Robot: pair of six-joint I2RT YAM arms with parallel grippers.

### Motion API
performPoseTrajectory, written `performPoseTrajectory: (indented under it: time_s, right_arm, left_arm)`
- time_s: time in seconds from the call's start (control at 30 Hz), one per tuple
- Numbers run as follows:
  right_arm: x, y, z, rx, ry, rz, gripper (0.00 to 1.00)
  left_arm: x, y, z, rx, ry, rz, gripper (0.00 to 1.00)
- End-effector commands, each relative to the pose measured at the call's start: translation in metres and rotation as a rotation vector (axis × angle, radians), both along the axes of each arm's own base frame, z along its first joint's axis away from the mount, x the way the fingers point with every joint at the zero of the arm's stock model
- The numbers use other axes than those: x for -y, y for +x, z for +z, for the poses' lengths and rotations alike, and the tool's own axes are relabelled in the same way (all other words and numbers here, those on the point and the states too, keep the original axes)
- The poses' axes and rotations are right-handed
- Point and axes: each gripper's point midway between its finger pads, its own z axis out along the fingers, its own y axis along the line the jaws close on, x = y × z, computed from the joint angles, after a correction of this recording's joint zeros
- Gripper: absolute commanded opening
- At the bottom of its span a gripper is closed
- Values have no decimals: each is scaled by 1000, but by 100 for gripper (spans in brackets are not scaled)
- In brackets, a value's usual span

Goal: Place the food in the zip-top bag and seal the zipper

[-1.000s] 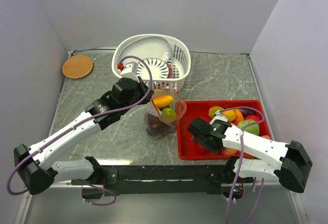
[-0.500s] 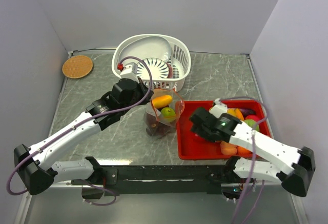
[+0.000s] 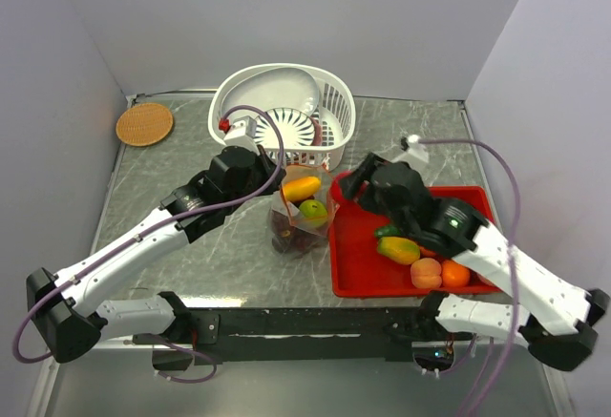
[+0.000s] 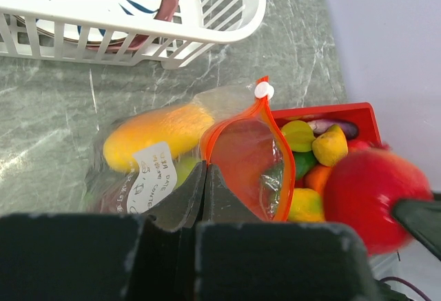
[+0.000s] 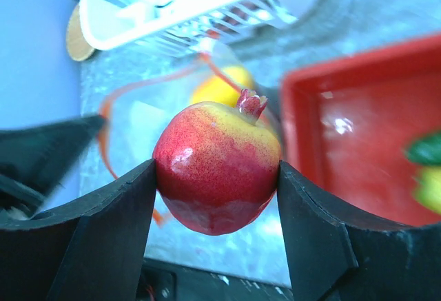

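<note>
The clear zip-top bag [image 3: 304, 215] stands on the table with its mouth open. It holds an orange mango [image 3: 303, 188], a green pear [image 3: 313, 210] and purple grapes [image 3: 286, 233]. My left gripper [image 3: 277, 173] is shut on the bag's orange-red zipper strip [image 4: 238, 118], and in the left wrist view its jaws [image 4: 204, 173] pinch the near rim. My right gripper [image 3: 351, 184] is shut on a red pomegranate [image 5: 217, 163] with a small crown. It holds the pomegranate in the air just right of the bag mouth, and the pomegranate also shows in the left wrist view [image 4: 375, 198].
The red tray [image 3: 358, 260] lies right of the bag and holds a yellow-green fruit [image 3: 399, 248], a peach [image 3: 426, 271] and an orange [image 3: 455, 273]. A white slotted basket [image 3: 282, 116] stands just behind the bag. A cork coaster [image 3: 144, 123] lies at the far left.
My right gripper has lifted the red pomegranate out of the tray and carried it back and left, up to the bag mouth. The left arm and the bag have not moved.
</note>
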Motion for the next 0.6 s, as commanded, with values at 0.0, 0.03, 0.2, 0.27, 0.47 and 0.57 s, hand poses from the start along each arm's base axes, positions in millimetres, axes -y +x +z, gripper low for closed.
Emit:
performPoseTrajectory:
  time_s: [0.0,0.03,0.2,0.27,0.47,0.57]
  right_arm:
    - [-47,31,35,107,76,71,21]
    - [-57,38,30,98,65,79,23]
    - [-82,47,14,52,53,117,42]
    - [-86,49,8,45,50,122,59]
    - [-86,51,9,51,29,126,95]
    - [-81,50,12,58,32,121,100]
  left_arm:
    - [4,6,20,41,-36,1,1]
    - [4,6,20,39,-35,0,1]
    - [3,7,23,46,-39,6,1]
    - [3,7,23,47,-40,4,1]
    - [5,6,24,47,-48,-2,1]
    - [4,7,24,49,-45,0,1]
